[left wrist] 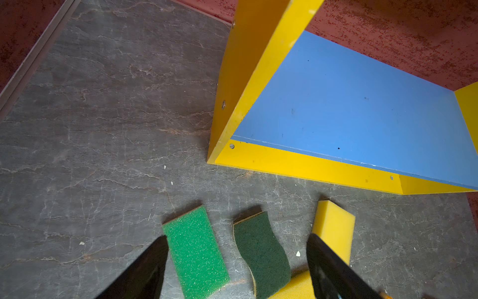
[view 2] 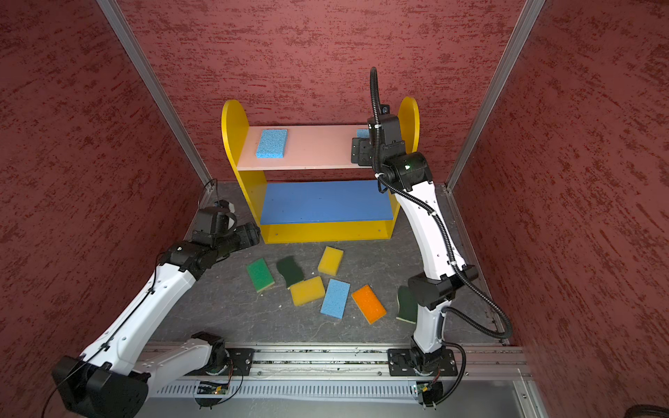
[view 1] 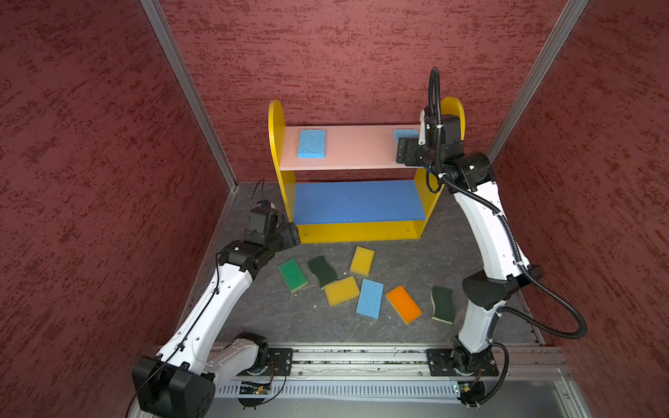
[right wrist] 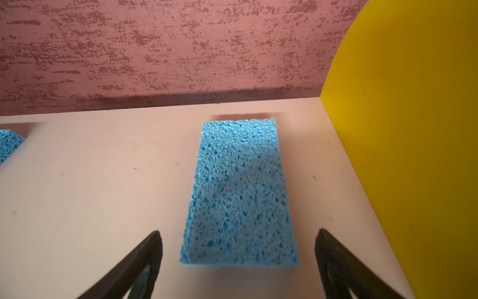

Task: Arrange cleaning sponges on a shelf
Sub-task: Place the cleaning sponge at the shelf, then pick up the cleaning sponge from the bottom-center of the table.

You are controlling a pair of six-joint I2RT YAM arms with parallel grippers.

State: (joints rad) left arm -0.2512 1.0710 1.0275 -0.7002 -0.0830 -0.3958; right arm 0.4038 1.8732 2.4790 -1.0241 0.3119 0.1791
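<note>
Right wrist view: right pincer [right wrist: 238, 231] spread wide, flanking blue sponge [right wrist: 240, 191]; left pincer [left wrist: 236, 236] also spread

Our left arm [view 1: 202, 318] and right arm [view 1: 481, 224] wear screw-dotted white shells between black joints; a ribbed black cable [view 1: 582, 322] loops at frame's lower right.

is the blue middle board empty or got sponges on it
Empty. The blue middle board shows bare in both top views; the only shelved ones, two light blue sponges, lie on the pink top board.
</note>
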